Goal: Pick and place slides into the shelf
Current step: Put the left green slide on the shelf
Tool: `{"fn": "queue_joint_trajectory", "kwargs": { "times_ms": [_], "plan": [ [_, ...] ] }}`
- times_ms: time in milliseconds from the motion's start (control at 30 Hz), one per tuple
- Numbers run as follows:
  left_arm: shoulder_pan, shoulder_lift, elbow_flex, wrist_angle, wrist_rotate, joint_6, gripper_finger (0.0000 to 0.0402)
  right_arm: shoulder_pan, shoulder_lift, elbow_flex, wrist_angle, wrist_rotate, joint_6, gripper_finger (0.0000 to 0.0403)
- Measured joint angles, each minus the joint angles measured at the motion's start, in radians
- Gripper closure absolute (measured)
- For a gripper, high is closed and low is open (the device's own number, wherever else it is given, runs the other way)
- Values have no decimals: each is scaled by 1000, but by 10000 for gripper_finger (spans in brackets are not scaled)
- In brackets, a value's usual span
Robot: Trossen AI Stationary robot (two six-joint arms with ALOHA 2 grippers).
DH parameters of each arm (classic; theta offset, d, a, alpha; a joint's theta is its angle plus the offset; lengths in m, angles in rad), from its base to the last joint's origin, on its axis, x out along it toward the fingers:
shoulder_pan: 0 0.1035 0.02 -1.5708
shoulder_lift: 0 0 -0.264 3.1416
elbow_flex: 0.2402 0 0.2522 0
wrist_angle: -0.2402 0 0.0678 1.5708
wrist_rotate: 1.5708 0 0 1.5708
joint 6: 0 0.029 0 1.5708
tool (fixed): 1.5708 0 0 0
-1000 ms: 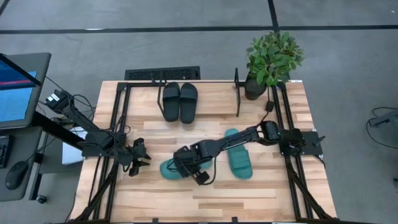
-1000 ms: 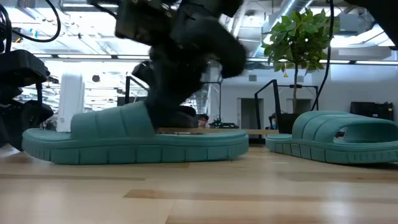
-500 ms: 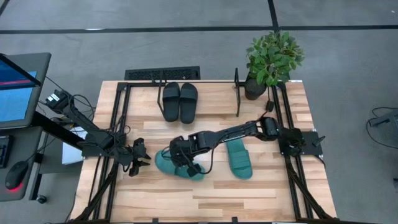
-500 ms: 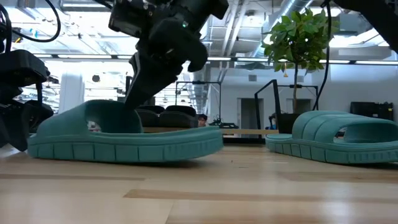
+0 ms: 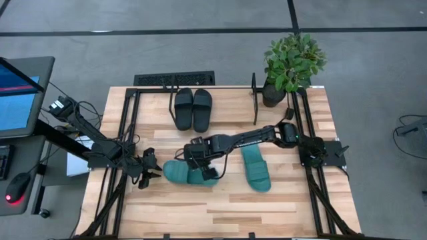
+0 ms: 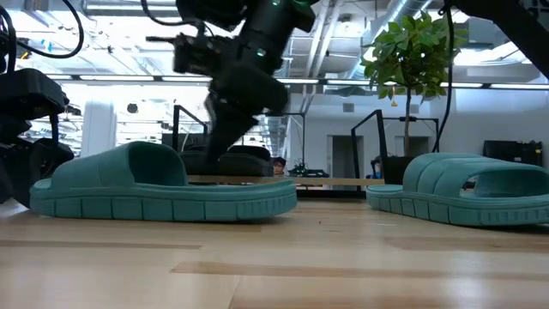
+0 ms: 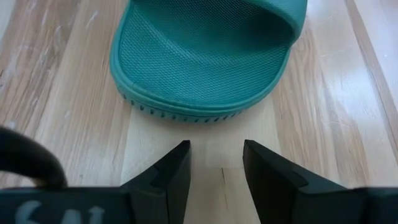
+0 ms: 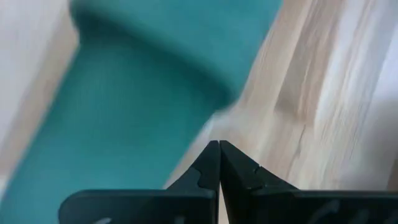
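Right gripper [image 5: 198, 155], fingers pressed together and holding nothing, hovers beside the near teal slide [image 5: 183, 173]. It should open wide, then straddle the strap squarely. Left gripper [image 7: 215, 163] waits, fingers parted and empty.

Right wrist view is smearing: the teal slide [image 8: 143, 93] ahead of the right gripper [image 8: 219, 163] is showing as a blur, edges unclear. Left wrist view is cropping the same slide [image 7: 208, 53] at the frame edge. Low view: right arm is blocking the black slides [image 6: 232, 159] behind it; second teal slide [image 6: 467, 197] is running off frame.
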Motion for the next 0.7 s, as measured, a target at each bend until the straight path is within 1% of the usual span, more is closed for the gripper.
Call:
{"fn": "queue_joint_trajectory", "kwargs": {
  "times_ms": [167, 267, 600, 700],
  "plan": [
    [0, 0, 0, 0, 0, 0, 267, -6, 0, 0, -207, 17, 0, 403],
    [0, 0, 0, 0, 0, 0, 267, -7, 0, 0, -275, 20, 0, 403],
    [0, 0, 0, 0, 0, 0, 267, 50, 0, 0, -288, -14, 8, 403],
    [0, 0, 0, 0, 0, 0, 267, 73, 0, 0, -288, -38, 12, 403]
  ]
}}
